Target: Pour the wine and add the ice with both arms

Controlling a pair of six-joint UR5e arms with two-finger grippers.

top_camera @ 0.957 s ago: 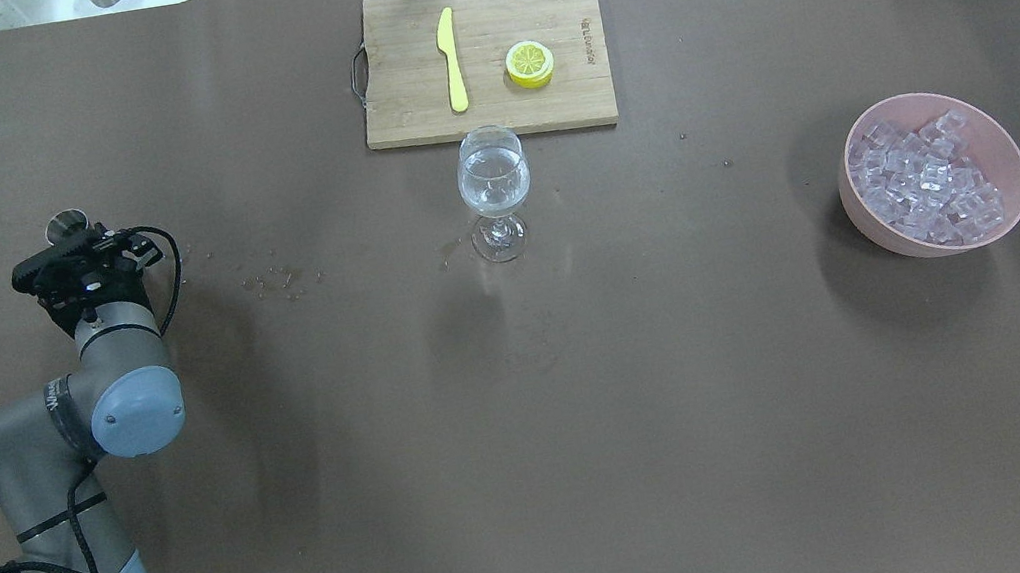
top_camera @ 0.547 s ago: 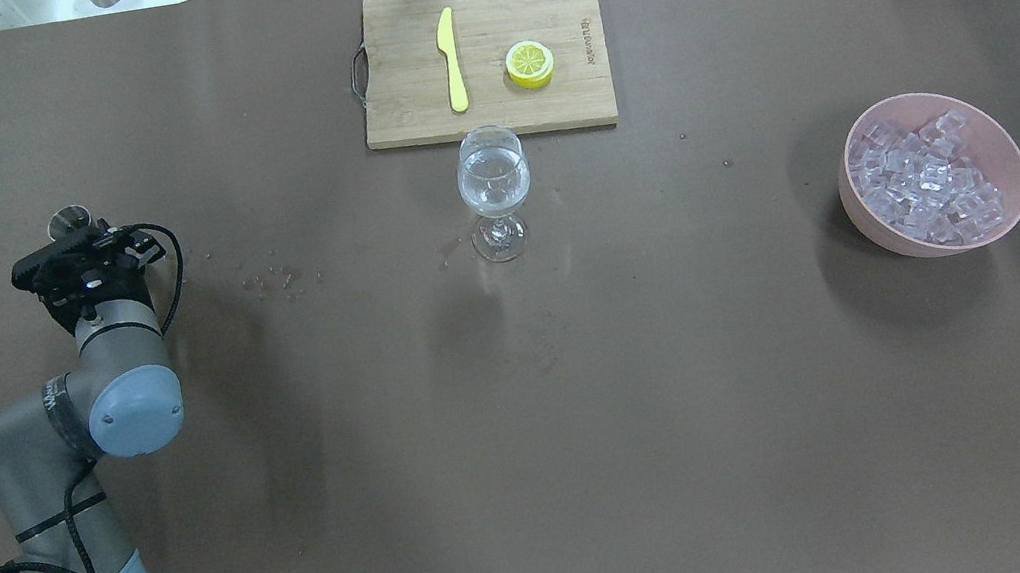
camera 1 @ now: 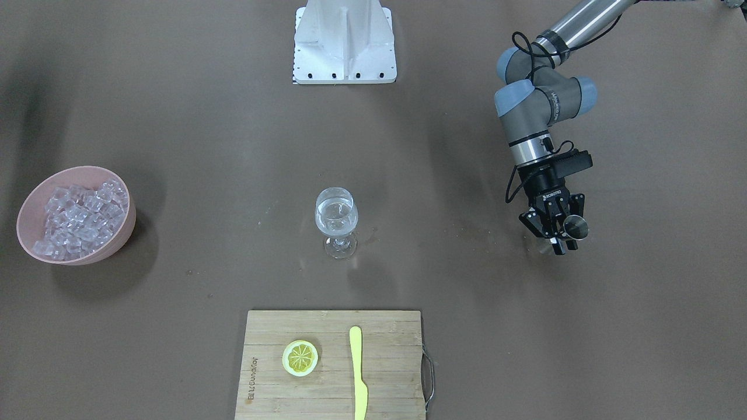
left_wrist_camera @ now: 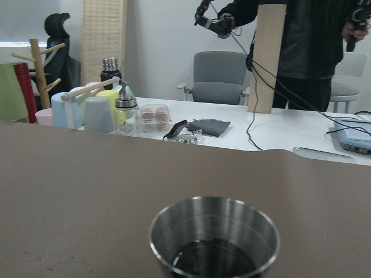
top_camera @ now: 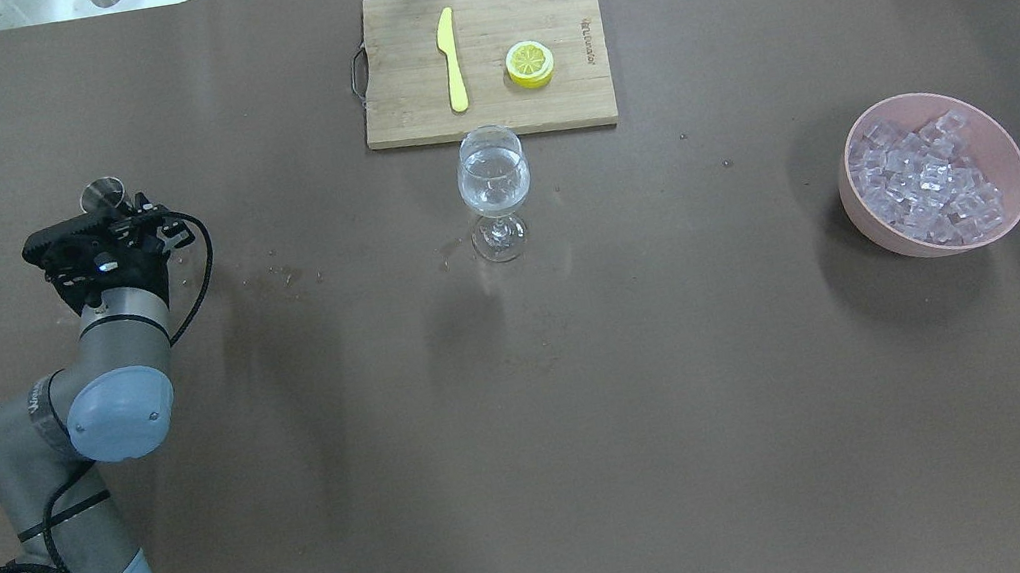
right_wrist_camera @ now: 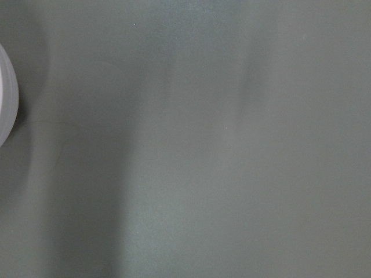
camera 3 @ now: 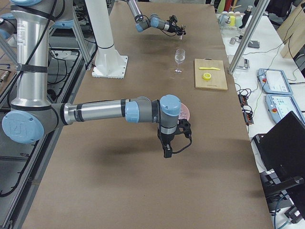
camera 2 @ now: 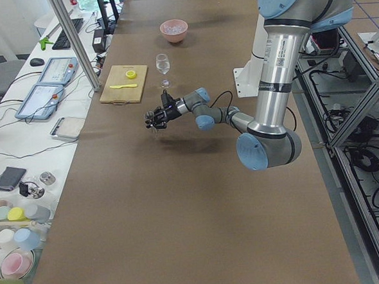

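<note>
Since the left fingers clench the one steel cup by its side, clear of the tabletop, a weak hold could let it tip or drop. Whether any liquid is left in it to spill, I cannot tell. The wine sits in the single glass, well apart from those fingers, toward the robot's right. A cube let go from too high could splash the wine or topple the stemmed glass. The right fingers hang near the one pink bowl; whether they are parted or closed cannot be told. The ice, too many cubes to count, fills that bowl, and such glossy cubes may slip from a pinch. Farther off are one board, one knife and one lemon slice.
</note>
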